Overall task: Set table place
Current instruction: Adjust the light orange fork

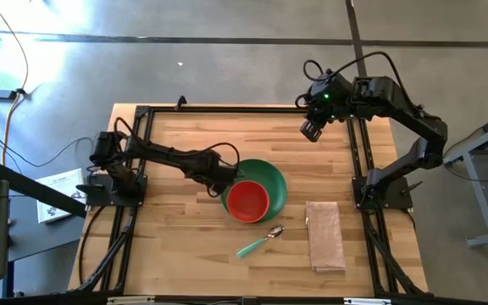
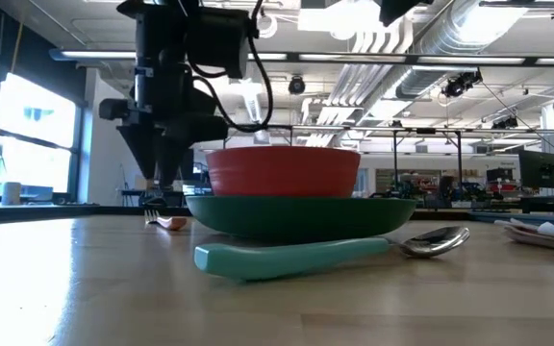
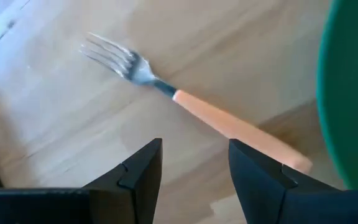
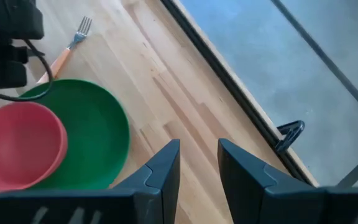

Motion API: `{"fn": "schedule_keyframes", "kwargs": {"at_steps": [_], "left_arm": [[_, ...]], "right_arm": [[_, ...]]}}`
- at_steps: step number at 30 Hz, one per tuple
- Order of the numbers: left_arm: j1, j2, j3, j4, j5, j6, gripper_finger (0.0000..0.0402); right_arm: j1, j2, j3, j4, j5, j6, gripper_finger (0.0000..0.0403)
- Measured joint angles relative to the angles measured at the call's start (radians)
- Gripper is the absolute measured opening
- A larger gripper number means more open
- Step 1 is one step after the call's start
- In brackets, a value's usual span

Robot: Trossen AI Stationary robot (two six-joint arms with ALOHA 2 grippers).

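A light wood table (image 1: 176, 246) edged by a black rail frame is seen from above. A round green plate (image 1: 271, 178) lies near the table's middle, and a smaller red bowl (image 1: 247, 201) is set on its near left part. A teal-handled spoon (image 1: 259, 241) lies flat on the wood just near of the plate, its bowl end pointing right. A folded pinkish-beige napkin (image 1: 325, 235) is laid to the right of the spoon, apart from it and from the plate.

The left gripper (image 1: 224, 180) is lowered at the plate's left edge. In the left wrist view its fingers (image 3: 143, 168) are parted, and nothing is held between them. The orange-handled fork (image 3: 197, 112) lies flat on the table just beyond the fingertips, beside the green rim, with its tines pointing away from the plate. In the low view the fork's end (image 2: 163, 221) is seen on the wood under the left gripper (image 2: 165, 183), behind and to the left of the plate (image 2: 301, 213), on which the bowl (image 2: 282, 170) stands. The spoon (image 2: 335, 252) lies in front of the plate.

The right gripper (image 1: 312, 130) is held above the table's far right area, well apart from the setting. Its fingers (image 4: 166, 171) are spread, with nothing between them.
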State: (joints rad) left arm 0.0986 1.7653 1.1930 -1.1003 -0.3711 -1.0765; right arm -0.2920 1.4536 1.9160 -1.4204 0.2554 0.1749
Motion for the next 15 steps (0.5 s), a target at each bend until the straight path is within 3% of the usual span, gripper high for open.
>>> {"fn": "schedule_keyframes", "kwargs": {"at_steps": [9,15], "left_arm": [[-0.001,-0.002,-0.001,0.022,0.000,-0.203,0.0170],[-0.001,-0.001,-0.001,0.088,-0.015,-0.340,0.0170]], "right_arm": [[-0.059,0.000,0.000,0.022,0.128,-0.073,0.0099],[-0.124,0.000,0.000,0.019,0.129,-0.174,0.0099]]}}
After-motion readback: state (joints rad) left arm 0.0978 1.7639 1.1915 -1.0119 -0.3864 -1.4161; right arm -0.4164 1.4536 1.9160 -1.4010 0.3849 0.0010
